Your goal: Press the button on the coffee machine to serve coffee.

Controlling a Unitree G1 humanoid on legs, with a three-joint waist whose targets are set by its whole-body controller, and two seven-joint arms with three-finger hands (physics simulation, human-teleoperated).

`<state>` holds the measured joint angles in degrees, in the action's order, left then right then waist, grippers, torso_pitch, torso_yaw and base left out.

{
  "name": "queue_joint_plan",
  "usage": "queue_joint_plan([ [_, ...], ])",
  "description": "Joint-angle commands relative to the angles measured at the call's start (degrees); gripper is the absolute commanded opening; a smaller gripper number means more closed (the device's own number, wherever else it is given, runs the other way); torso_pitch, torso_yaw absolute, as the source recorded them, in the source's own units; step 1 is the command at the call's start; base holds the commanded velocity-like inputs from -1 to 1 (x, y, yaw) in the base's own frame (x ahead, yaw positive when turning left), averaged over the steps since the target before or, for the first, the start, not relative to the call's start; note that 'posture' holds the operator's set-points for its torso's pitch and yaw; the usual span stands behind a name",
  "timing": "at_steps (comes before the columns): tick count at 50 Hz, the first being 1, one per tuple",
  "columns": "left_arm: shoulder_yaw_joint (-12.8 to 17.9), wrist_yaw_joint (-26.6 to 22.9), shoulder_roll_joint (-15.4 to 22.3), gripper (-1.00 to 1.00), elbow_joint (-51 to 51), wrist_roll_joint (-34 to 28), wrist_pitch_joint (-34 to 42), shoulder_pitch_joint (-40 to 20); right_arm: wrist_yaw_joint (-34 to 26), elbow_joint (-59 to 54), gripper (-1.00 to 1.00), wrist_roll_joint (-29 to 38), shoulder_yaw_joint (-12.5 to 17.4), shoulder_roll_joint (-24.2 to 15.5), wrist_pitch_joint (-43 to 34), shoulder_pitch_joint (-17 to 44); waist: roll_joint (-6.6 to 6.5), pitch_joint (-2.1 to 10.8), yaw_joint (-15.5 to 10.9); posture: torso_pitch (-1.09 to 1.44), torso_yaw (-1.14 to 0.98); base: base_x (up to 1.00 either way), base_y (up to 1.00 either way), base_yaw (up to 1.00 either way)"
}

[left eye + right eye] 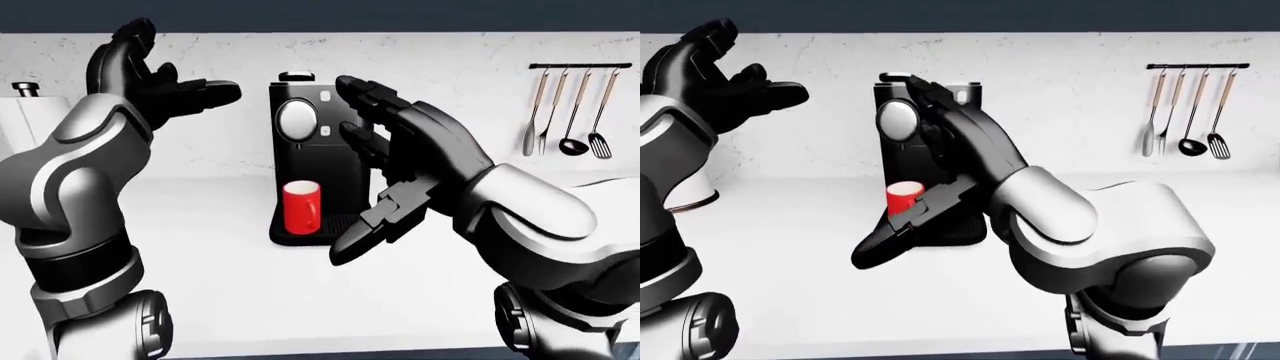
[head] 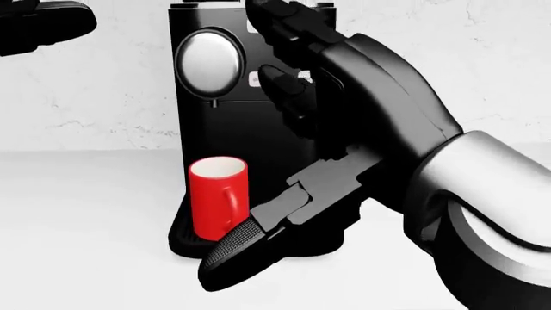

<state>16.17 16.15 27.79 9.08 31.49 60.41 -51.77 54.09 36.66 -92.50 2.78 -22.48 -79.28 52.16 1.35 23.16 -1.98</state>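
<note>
Two black hands are up over the white counter (image 1: 200, 247), and both are spread with nothing in them. Standing against the wall at the counter's far edge is the black coffee machine (image 1: 300, 217), with a round silver dial (image 2: 209, 59) on its upper face and small pale buttons (image 1: 325, 95) beside that. On the machine's drip tray (image 2: 185, 239) stands a red mug (image 2: 217, 197), upright under the spout with its handle turned toward the near edge.

Reaching in at the machine's face is the right hand (image 2: 297, 116), fingers apart: two fingertips (image 2: 276, 81) sit right over the button panel and cover most of it in the head view, while the thumb (image 2: 237, 252) hangs low by the tray, just beside the mug. Whether a fingertip actually touches a button I cannot tell. Raised high toward the counter's left end, well apart from the machine, is the left hand (image 1: 150, 82), its fingers loosely splayed.

On the wall to the right a rail of utensils (image 1: 565, 112) hangs, and a white paper towel roll shows at the left edge of the left-eye view
</note>
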Motion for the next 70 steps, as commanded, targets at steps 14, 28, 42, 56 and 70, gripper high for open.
queue_joint_plan([
  [14,0.10,-0.08,0.30,1.00,0.40,-0.18,-1.87,-1.86,-4.06,-0.45,1.00,7.21,1.15,2.70,-0.25,0.85,-0.40,-0.22,0.09,-0.68,0.00,0.00,0.00,0.00],
  [28,0.09,-0.19,0.32,1.00,-0.07,-0.31,-1.95,-2.34,-16.34,-2.01,1.00,21.82,1.66,5.74,-2.21,-0.13,-0.54,-0.08,0.08,-0.68,0.00,0.00,0.00,0.00],
  [42,0.19,-0.01,0.20,1.00,0.28,-0.16,-1.88,-2.08,-25.72,-2.17,1.00,34.50,1.66,10.86,-4.54,-0.01,-0.92,-0.02,0.17,-0.68,0.00,0.00,0.00,0.00],
  [56,0.10,-0.05,0.23,1.00,0.17,-0.01,-2.51,-1.39,-36.61,-2.73,1.00,48.49,-0.13,14.12,-3.48,-1.62,-1.29,0.04,0.23,-0.68,0.00,0.00,0.00,0.00],
  [70,0.17,-0.14,0.20,1.00,0.10,-0.08,-2.57,-1.38,-43.84,-4.48,1.00,57.76,-0.98,16.18,-2.48,-1.51,-1.64,0.09,0.39,-0.68,0.00,0.00,0.00,0.00],
])
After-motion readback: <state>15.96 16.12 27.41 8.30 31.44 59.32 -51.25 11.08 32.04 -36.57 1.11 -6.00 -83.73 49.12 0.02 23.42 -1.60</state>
